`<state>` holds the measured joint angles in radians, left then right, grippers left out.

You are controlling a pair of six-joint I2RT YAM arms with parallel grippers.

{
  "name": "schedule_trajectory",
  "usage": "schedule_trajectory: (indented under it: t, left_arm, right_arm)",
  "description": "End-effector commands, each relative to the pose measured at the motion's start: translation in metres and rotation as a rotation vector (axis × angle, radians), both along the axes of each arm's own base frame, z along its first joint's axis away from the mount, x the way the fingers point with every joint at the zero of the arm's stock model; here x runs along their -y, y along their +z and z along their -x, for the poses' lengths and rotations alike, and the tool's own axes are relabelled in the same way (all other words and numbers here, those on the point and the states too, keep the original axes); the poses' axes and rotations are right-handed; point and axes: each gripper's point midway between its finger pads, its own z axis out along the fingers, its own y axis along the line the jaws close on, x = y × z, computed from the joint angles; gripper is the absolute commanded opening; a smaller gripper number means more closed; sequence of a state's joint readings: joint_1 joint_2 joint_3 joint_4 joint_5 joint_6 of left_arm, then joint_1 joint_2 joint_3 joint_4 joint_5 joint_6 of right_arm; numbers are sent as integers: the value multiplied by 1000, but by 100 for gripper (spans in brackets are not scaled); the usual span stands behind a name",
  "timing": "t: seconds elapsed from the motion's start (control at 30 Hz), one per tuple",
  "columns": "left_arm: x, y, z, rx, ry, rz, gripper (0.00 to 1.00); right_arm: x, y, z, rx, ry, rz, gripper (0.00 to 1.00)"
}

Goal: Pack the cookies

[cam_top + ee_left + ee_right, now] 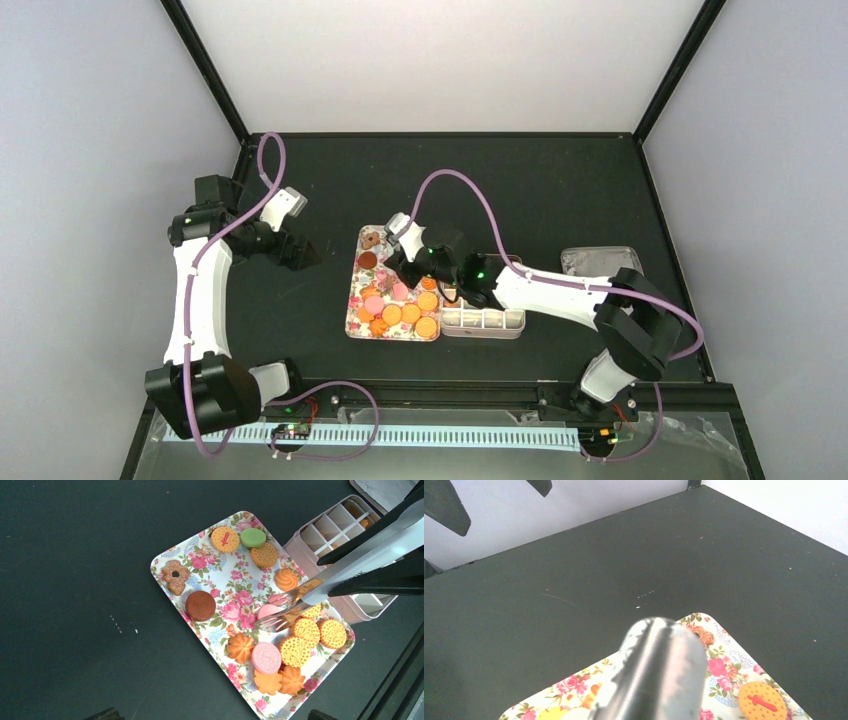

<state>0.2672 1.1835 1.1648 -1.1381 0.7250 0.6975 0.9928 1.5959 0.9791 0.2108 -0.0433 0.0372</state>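
Black table top: one flower-patterned rectangular tray lies at its centre. One pink box with white dividers sits against the tray's edge on the right arm's side. One grey rectangular lid-like piece lies farther right, well apart from the tray.

The small round cookies are on the tray. The left wrist view gives this count:
- Orange-golden: ten, one of them with a red mark
- Brown: two, one plain round and one flower-shaped with a centre hole
- Pink: two, one clear of the tongs and one at the tong tips
- Green: one

That makes fifteen in plain sight. Anything under the tongs cannot be counted. At least one orange cookie shows inside a box compartment, and the rest of the box's contents cannot be told.

One pair of metal tongs is clamped between the fingers of the right gripper, which reaches in over the box. The scalloped tong tips stand either side of the second pink cookie. Whether they press on it cannot be told.

The left gripper hangs above the table left of the tray. Its jaws are wide apart and hold nothing.
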Motion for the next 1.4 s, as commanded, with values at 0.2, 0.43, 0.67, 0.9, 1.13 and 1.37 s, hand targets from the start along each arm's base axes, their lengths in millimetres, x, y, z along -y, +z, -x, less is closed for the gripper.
schedule_trajectory:
  t: [0.2,0.43,0.67,0.9,1.13,1.37]
  left_arm:
    - [0,15,3,42,-10,-16,99]
    - [1,17,2,45,-13,-5,99]
    - [3,21,1,55,-23,8,99]
    - [8,23,1,59,-41,42,99]
    - [10,24,1,69,-48,50,99]
    - [10,24,0,71,-48,59,99]
  right_arm:
    - [7,20,-2,29,-34,-16,1]
    - [21,73,-6,129,-72,-56,1]
    - [66,102,-7,187,-144,-34,1]
    - [132,95,3,181,-269,68,1]
    - [165,79,22,136,-305,85,4]
    - [158,70,24,110,-271,96,6]
